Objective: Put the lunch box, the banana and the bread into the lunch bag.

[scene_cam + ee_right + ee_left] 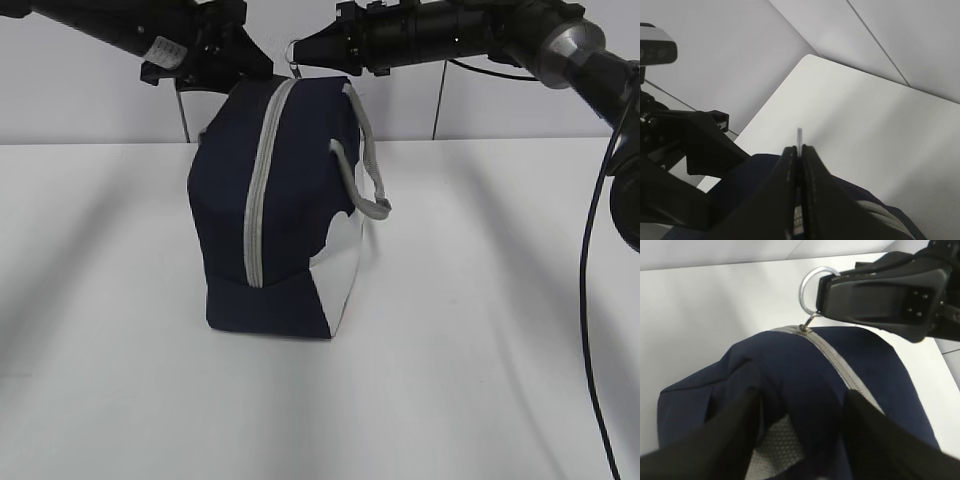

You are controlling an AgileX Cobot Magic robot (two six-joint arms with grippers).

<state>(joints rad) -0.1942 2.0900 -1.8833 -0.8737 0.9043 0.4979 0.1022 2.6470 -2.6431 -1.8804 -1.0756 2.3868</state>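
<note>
The navy lunch bag (290, 200) stands on the white table with its grey zipper (258, 190) shut along its length. My right gripper (302, 48) is shut on the zipper's ring pull (809, 286) at the bag's top far end. The ring's edge shows between the pads in the right wrist view (799, 136). My left gripper (800, 400) is closing on a fold of the bag's navy top fabric (810, 390) beside a grey handle (775, 445). In the exterior view it is at the bag's top left (238, 58). The lunch box, banana and bread are out of view.
The white table (480, 330) spreads around the bag, with a white wall behind. The bag's other grey handle (368, 170) hangs on its right side. A black cable (590, 300) from the right arm drops along the right edge.
</note>
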